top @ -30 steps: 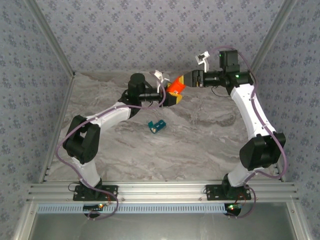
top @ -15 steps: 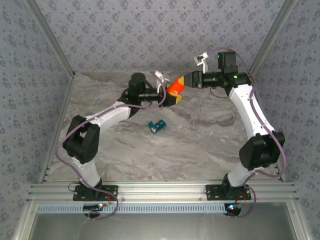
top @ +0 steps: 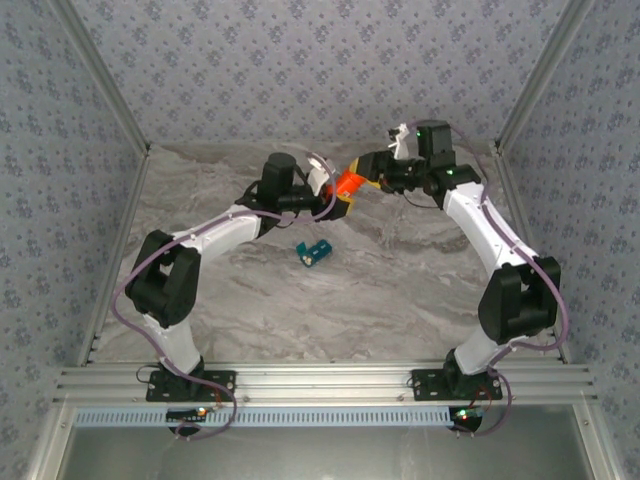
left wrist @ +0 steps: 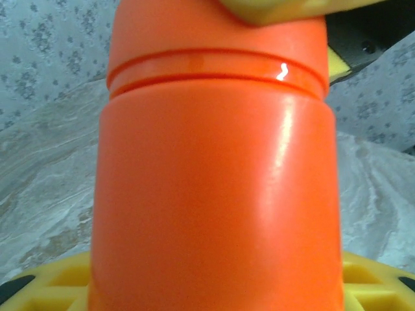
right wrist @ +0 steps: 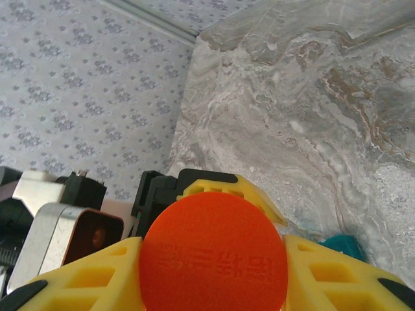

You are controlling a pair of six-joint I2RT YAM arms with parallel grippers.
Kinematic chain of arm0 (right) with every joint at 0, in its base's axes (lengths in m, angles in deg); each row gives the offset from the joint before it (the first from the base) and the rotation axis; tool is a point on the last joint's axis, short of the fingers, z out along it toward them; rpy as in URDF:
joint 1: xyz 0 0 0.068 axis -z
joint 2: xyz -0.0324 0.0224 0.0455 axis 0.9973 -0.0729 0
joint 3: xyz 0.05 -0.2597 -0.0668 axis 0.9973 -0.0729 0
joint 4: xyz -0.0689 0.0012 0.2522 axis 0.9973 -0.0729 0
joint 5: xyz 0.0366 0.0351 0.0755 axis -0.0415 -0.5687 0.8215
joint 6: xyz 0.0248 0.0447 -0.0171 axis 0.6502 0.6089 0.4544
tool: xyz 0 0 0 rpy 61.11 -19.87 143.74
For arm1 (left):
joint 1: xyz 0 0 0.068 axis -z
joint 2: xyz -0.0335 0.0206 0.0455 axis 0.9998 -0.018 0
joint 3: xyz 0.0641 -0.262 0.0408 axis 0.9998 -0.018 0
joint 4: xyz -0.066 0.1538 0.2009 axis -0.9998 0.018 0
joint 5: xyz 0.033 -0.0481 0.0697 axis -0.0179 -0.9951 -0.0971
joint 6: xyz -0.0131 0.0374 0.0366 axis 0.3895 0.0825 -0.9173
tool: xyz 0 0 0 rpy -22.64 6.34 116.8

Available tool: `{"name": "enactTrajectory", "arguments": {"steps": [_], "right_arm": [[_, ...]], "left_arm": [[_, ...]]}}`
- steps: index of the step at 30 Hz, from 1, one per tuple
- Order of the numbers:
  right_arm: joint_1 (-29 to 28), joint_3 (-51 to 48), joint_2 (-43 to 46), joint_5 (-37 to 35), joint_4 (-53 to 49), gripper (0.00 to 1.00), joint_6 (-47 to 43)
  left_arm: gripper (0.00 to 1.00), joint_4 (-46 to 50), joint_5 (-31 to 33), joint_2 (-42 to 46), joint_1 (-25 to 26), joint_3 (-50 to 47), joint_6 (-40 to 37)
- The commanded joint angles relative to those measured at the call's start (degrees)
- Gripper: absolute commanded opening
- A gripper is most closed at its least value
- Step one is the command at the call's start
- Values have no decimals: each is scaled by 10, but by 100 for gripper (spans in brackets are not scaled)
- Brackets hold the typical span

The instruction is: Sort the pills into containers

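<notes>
The left gripper (top: 340, 195) holds the orange bottle (left wrist: 214, 194) up in the air over the far part of the table (top: 400, 290). Its yellow fingers (left wrist: 58, 282) squeeze the bottle from both sides, low down on it.

The right gripper (top: 362, 167) reaches in from the other side. It is closed around the round orange cap (right wrist: 213, 256) on the bottle. In the right wrist view its yellow pads (right wrist: 84, 278) press on the cap, one on each side (the cap has little raised letters on its face, too blurry to read). So the two grippers meet nose to nose at the bottle.

The pill box (top: 313, 252) is small and teal-blue. It lies flat on the grey stone table, closer to the arm bases than the bottle is, and well apart from both grippers. It is too small here to tell if its little lids are up or if any pills are inside.
</notes>
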Motion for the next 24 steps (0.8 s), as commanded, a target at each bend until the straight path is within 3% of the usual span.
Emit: {"name": "enactTrajectory", "arguments": {"steps": [1, 11, 24], "right_arm": [[-27, -9, -2, -33, 6, 44, 29], [-7, 8, 5, -26, -5, 52, 31], [59, 15, 67, 27, -33, 81, 0]], "left_arm": [[0, -52, -9, 43, 26, 3, -47], [0, -72, 2, 36, 20, -6, -20], [0, -95, -31, 25, -1, -8, 31]]}}
